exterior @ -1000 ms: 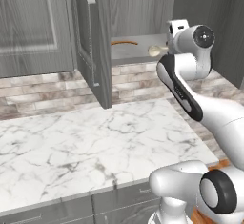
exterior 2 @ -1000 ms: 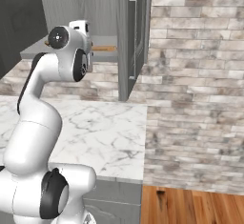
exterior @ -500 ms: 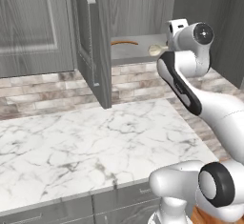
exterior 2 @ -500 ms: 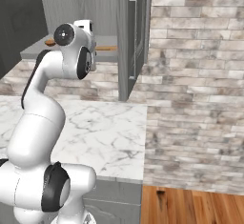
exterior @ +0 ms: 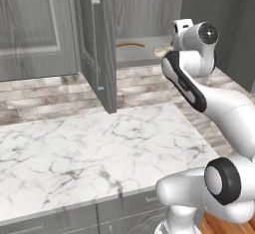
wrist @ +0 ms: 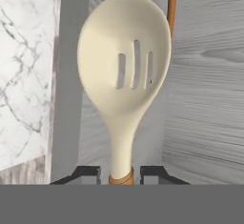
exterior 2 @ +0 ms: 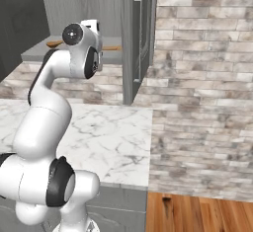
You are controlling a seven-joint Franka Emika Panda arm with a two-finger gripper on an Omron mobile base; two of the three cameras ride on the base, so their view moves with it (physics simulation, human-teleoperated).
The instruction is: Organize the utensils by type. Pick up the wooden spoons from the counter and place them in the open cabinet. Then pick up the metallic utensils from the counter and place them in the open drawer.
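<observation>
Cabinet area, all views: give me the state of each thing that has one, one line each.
Cabinet door: open.
Slotted spoon: gripped at its handle, pale head over the cabinet shelf.
Other wooden spoon: lying on the shelf.
End effector: shut on the slotted spoon.

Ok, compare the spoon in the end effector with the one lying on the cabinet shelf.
The held spoon shows a pale cream slotted head; the shelf spoon shows only a slim orange-brown curve. The held spoon is clamped at its neck by the end effector, while the shelf spoon lies free on the shelf. Both have orange-brown wood.
</observation>
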